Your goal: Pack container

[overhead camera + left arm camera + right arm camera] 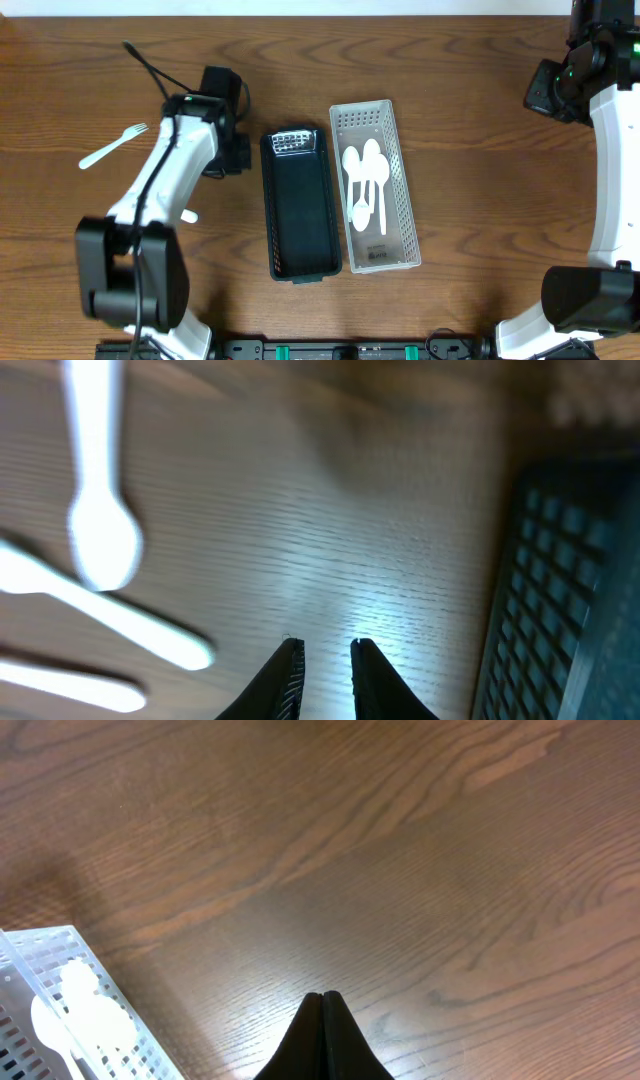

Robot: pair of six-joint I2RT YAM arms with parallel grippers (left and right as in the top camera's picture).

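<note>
The black basket lies mid-bench, its long axis running 6 to 12 o'clock. The white perforated basket sits just beside it at 3 o'clock, its far end leaning slightly toward 11.

The left arm rises from the near-left base and reaches toward 1 o'clock. Its claw hangs low over the bench beside the black basket, its tips nearly together with a narrow gap and nothing between them. Blurred white utensils lie at its 9 o'clock.

The right arm stretches toward 12 along the right edge. Its claw is pressed together over bare wood and holds nothing.

White plastic spoons lie lengthwise in the white basket. Light glares off the black basket's far end. A white fork lies far left, tines toward 2.
</note>
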